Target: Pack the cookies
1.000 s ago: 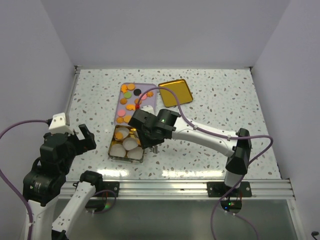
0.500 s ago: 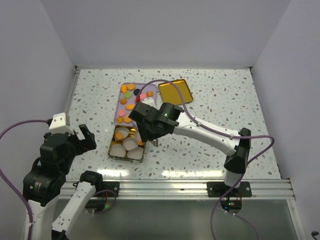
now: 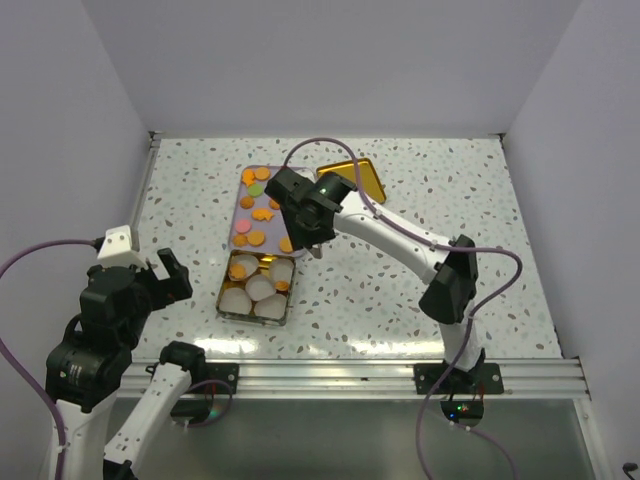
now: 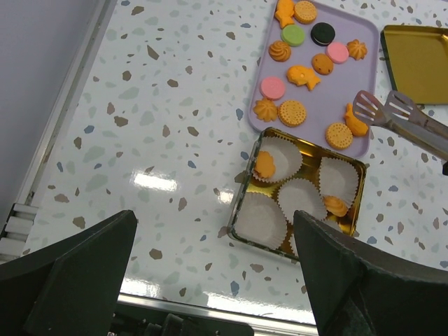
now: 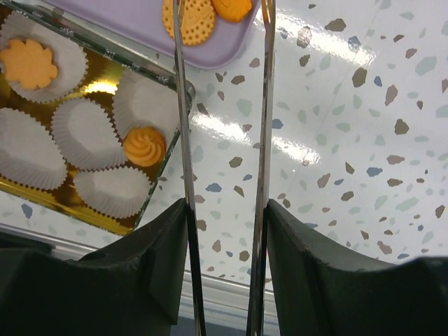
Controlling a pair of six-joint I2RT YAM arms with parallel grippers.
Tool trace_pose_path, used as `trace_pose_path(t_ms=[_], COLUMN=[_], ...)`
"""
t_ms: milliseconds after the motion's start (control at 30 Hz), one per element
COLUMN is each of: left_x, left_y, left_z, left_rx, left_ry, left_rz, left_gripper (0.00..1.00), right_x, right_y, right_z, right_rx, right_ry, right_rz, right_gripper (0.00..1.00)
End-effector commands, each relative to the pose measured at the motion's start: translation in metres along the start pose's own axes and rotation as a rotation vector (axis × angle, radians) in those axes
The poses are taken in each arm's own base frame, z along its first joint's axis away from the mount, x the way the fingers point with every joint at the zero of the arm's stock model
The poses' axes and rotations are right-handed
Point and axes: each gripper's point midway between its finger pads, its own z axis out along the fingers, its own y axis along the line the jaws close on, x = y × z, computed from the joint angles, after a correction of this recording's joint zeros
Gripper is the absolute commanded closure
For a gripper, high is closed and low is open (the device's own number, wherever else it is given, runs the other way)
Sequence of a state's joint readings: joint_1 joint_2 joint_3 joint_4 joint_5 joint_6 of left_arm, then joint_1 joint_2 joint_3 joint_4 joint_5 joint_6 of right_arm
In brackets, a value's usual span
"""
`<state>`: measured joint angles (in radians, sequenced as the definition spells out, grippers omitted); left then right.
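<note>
while the right hand grips metal tongs half closed, most cookies lie on the lilac tray ahead of it, some in the gold tin to its left; the left hand gapes wide, empty.

Cookies lie flat and scattered on the lilac tray: orange rounds, stars and fish, two pink, one green, one black. Over in the gold tin, an orange flower cookie sits in a paper cup and an orange swirl cookie lies between the cups
</note>
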<state>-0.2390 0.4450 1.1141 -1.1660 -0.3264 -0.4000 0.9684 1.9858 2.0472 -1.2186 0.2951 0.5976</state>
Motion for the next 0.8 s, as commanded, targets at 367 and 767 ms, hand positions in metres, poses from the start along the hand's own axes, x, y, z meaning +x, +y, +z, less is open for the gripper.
trace_pose_path(t_ms=[367, 767], left_x=[-0.01, -0.009], left_y=[0.001, 0.001], left_z=[0.006, 0.009], left_rx=[-0.021, -0.034], left_ry=[-0.038, -0.035], left_rz=[-0.01, -0.015], left_gripper=[0.0, 0.0], right_x=[-0.027, -0.015], right_y=[-0.005, 0.001], right_z=[0.028, 0.05], right_rx=[-0.018, -0.053], right_ry=[0.036, 0.105], right_rz=[-0.048, -0.048], right_gripper=[0.52, 0.53])
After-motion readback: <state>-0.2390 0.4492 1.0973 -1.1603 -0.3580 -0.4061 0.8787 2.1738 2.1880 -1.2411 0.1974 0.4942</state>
